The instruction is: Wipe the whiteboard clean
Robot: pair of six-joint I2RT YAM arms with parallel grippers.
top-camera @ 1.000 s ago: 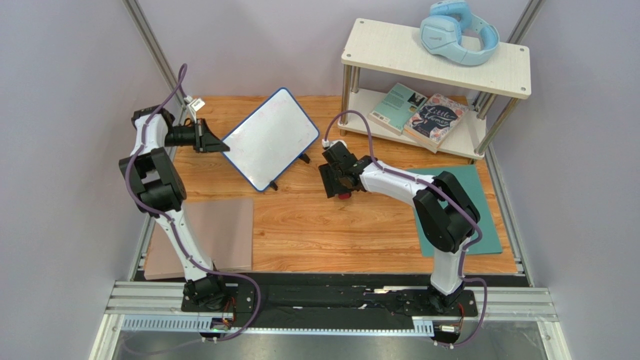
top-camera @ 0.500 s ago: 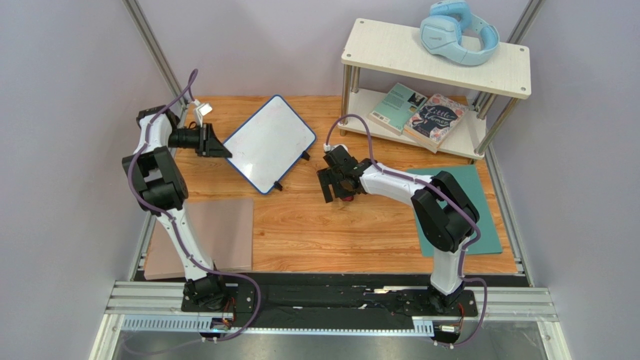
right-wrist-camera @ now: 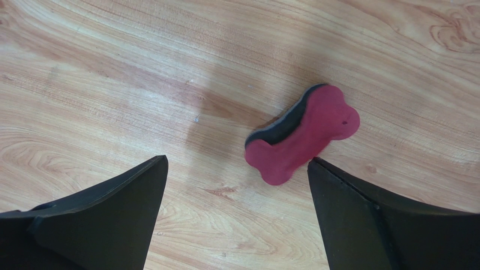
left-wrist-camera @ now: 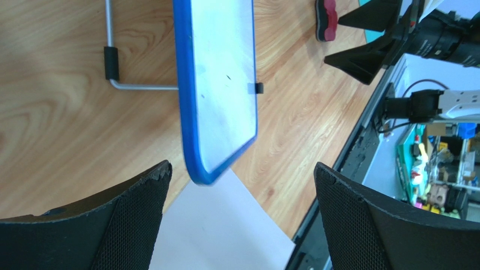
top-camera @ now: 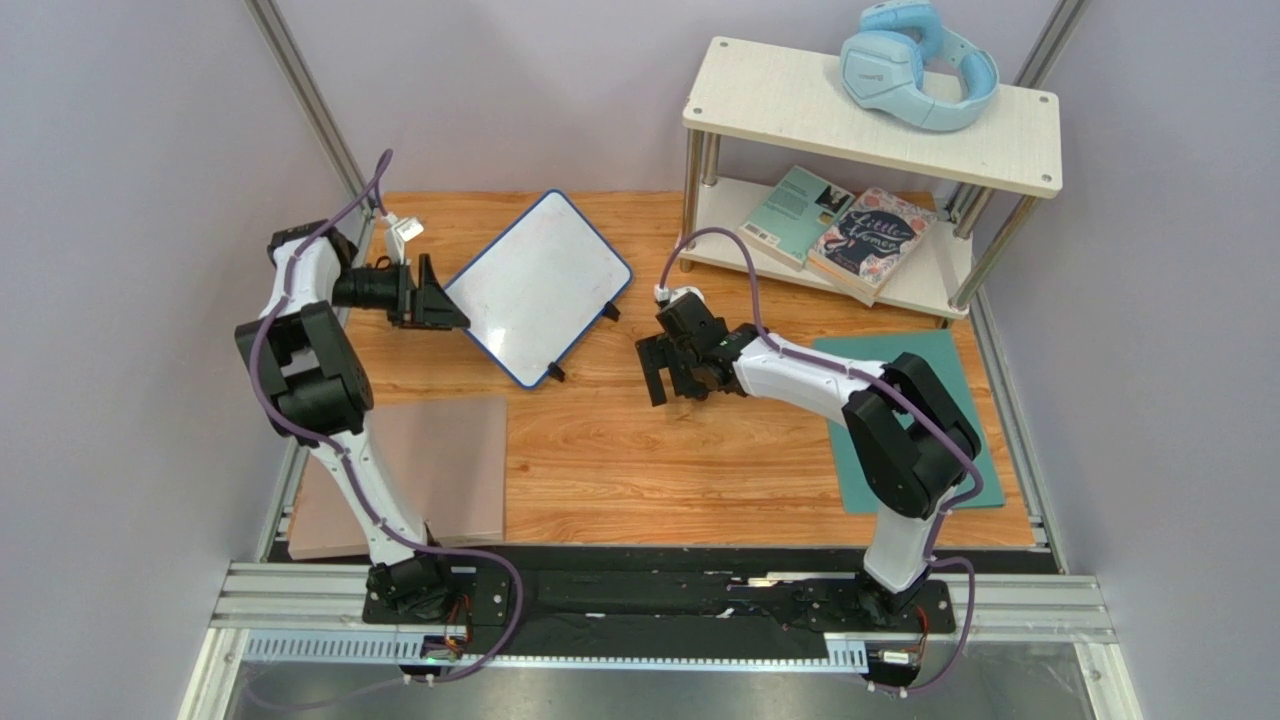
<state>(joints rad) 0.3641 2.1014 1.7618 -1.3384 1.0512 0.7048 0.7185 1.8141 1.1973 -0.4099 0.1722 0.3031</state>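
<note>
The only writing we can read is the title "Little Women" on the cover of one paperback [top-camera: 872, 240]. The whiteboard [top-camera: 538, 285] carries no handwriting, only a few faint specks in the left wrist view.

We count one whiteboard, one red bone-shaped eraser [right-wrist-camera: 301, 135], two books, the second a teal one [top-camera: 793, 215], one pair of light blue headphones [top-camera: 917, 45], one two-tier shelf [top-camera: 781, 98], one teal mat [top-camera: 977, 450] and one pinkish-brown mat [top-camera: 451, 465].

The whiteboard stands tilted on its wire stand at the far left of the wooden table [top-camera: 646, 465], between the two arms. The left gripper [top-camera: 446, 296] is spread wide just beside its near-left corner, not touching it. A second ago those fingers were closed at that corner and the board sat higher. The right gripper [right-wrist-camera: 236, 162] is also spread wide and holds nothing; the eraser it carried a second ago now lies on the wood between its fingers.
</note>
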